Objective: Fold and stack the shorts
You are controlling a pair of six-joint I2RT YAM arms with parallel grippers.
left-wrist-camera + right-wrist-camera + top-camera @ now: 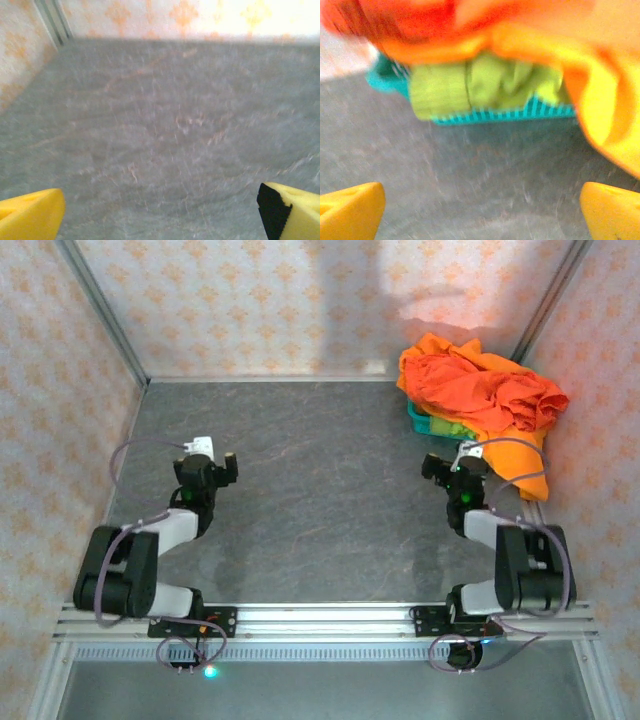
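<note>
A heap of bright orange shorts (480, 385) is piled over a teal mesh basket (418, 418) at the back right, spilling down its right side. Lime-green shorts (485, 85) hang over the basket's front wall (520, 114) under the orange cloth (600, 95). My right gripper (450, 462) stands open just in front of the basket, its yellow fingers (352, 210) wide apart over bare table. On the left side, my left gripper (208, 462) is open too, yellow fingers (30, 215) spread with nothing between them.
The grey stone-patterned table (320, 490) lies between the two arms. Patterned walls close the back and both sides. An aluminium rail (320, 618) runs along the near edge with both arm bases on it.
</note>
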